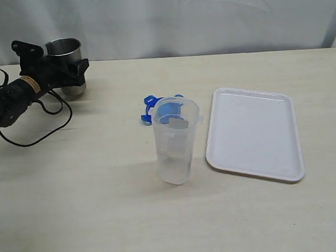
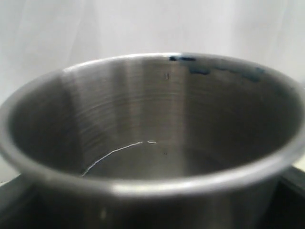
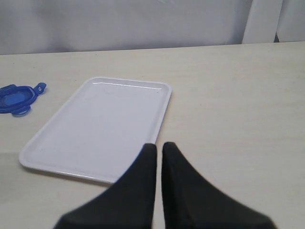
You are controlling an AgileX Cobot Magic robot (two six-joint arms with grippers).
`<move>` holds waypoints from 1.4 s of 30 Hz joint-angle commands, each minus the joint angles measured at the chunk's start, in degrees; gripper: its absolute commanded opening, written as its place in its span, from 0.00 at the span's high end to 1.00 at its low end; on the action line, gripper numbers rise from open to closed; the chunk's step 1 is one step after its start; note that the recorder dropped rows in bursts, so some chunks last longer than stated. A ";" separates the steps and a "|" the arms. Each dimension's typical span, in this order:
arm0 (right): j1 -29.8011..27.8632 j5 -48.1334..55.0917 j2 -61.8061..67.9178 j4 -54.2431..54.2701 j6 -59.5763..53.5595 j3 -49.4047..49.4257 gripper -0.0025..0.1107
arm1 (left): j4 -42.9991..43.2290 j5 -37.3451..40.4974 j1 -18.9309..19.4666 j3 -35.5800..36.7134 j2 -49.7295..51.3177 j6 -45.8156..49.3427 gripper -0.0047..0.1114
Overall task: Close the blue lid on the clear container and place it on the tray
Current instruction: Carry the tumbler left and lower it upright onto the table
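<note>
- Task stage: barely begun, going by the layout. Nothing is closed and nothing is on the tray.
- clear container (image 1: 175,151): centre of the exterior view, upright on the table, top open with no lid on it. It looks empty, though the walls are a bit cloudy.
- blue lid (image 1: 149,101): flat on the table just behind the container, above and left of its rim in frame, and partly seen through the plastic. It also shows at the far left edge of the right wrist view (image 3: 14,98). Flaps stick out, not snapped on anything.
- tray (image 1: 254,133): right of centre, just beside the container with a thin gap between them, bare. In the right wrist view (image 3: 100,124) it lies ahead of the fingers.
- left gripper (image 1: 55,60): upper left of the exterior view, jaws either side of a steel cup (image 1: 63,48) and apparently clamped on it. The cup fills the left wrist view (image 2: 152,133). It is well apart from lid and container.
- right gripper (image 3: 158,145): fingers pressed together, holding nothing, over the table near the tray's near edge. It is not visible in the exterior view.
- Left to do, my read: pick up the lid, seat it on the container mouth, press the flaps down, then lift the closed container onto the tray.
- Likely snag: the left side is occupied with the cup, so the lid pick probably falls to the right side.
</note>
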 commanded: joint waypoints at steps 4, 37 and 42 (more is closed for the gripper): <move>-0.17 -0.79 -0.29 -0.16 -0.10 -0.16 0.94 | -0.80 -4.40 0.05 -0.61 2.04 0.57 0.96; -0.17 -0.79 -0.29 -0.16 -0.10 -0.16 0.94 | 7.40 -7.01 0.05 0.16 2.25 -0.08 0.30; -0.17 -0.79 -0.29 -0.16 -0.10 -0.16 0.94 | 8.23 -8.26 0.05 1.07 2.25 1.19 0.22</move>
